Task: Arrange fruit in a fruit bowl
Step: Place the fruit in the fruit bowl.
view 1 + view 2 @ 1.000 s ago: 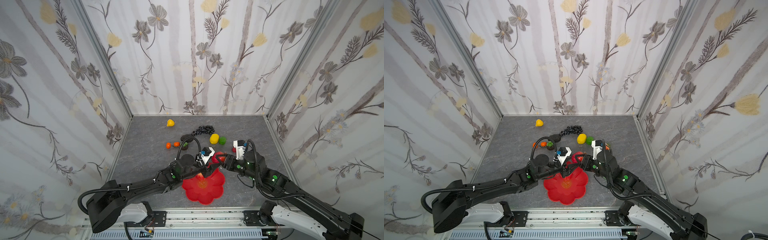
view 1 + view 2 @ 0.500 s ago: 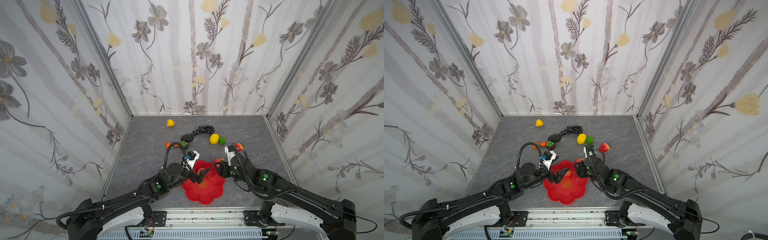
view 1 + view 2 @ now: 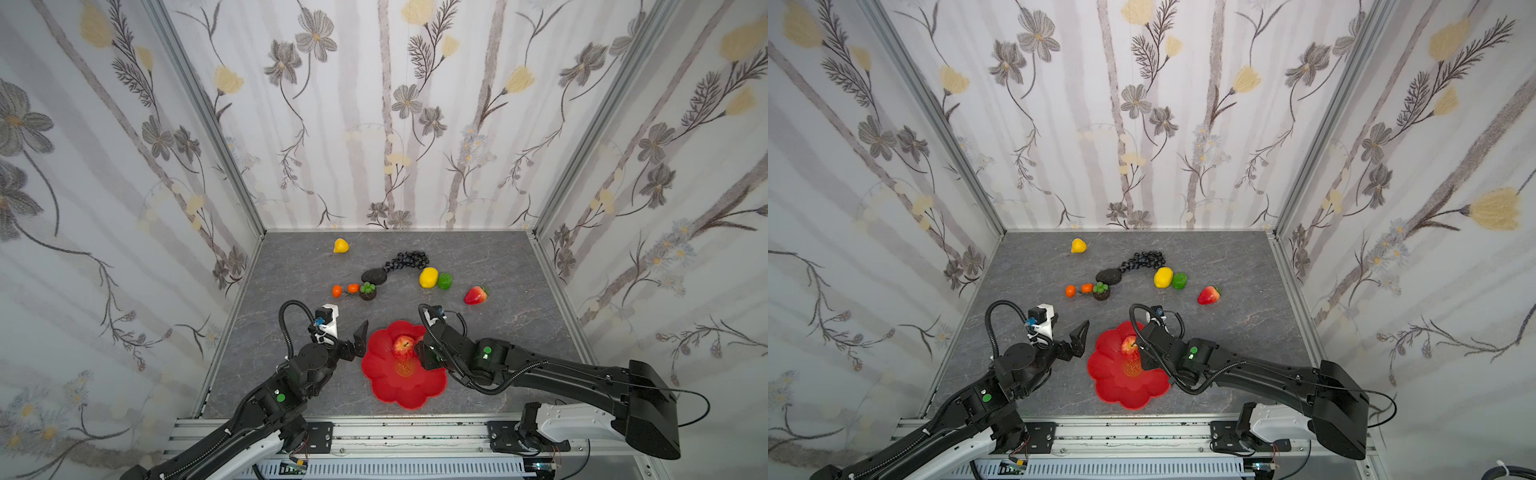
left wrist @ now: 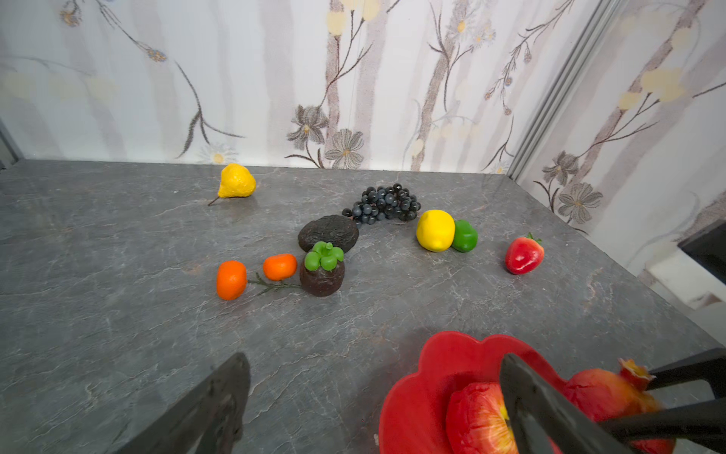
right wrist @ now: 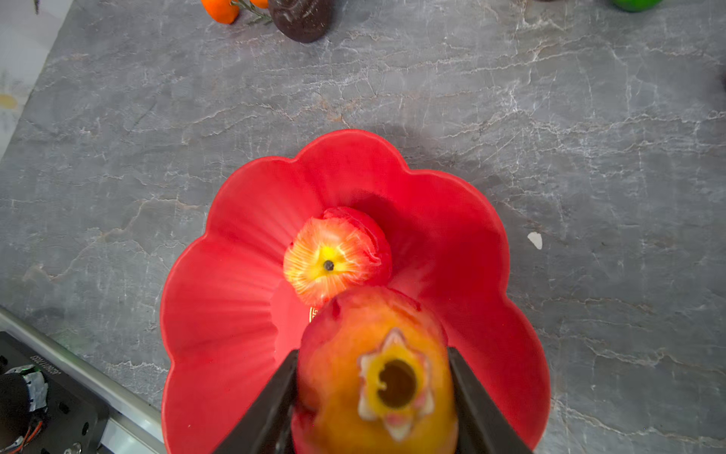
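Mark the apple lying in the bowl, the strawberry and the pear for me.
apple [image 5: 336, 255]: right wrist view, stem end.
strawberry [image 3: 475, 295]: in a top view, red body.
pear [image 4: 237, 181]: left wrist view, yellow body.

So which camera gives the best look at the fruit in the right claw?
The right wrist view: the orange-red fruit sits at the bottom middle of it, crown facing the camera, clamped in the right gripper. The left wrist view catches its side; in both top views the arm largely hides it.
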### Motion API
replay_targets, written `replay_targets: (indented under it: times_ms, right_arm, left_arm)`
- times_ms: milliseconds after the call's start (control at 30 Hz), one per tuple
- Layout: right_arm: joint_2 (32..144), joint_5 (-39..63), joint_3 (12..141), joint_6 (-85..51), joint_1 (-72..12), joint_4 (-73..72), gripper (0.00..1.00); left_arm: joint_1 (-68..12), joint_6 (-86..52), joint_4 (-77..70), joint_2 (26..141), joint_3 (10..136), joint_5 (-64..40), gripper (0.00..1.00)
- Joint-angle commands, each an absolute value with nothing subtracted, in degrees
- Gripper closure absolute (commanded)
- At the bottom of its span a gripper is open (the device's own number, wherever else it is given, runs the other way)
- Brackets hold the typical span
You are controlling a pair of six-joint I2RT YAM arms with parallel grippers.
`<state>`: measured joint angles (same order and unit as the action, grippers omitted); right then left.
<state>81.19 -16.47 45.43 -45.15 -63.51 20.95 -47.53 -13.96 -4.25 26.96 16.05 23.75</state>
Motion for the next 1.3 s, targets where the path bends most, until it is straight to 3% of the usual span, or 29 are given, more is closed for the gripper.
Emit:
replay_targets:
  times_ms: [0,400,1267]
  right_arm:
    - [83.1,-17.9,45.7,-48.9,-63.7,21.2,0.50]
    - [88.2,-19.2,45.8,-52.9,-63.8,22.2,0.49]
    - [96.1,-17.8,48.6,-54.6,-61.2,19.4,0.45]
  left_arm:
    - [-46.7,-15.4,-2.5,24.6,14.5,26.9,0.00]
    - [-45.7,-16.3,-3.1,17.2,9.2,28.4,0.00]
    - [-44.9,-16.3,-3.7,16.1,8.0,28.7,0.00]
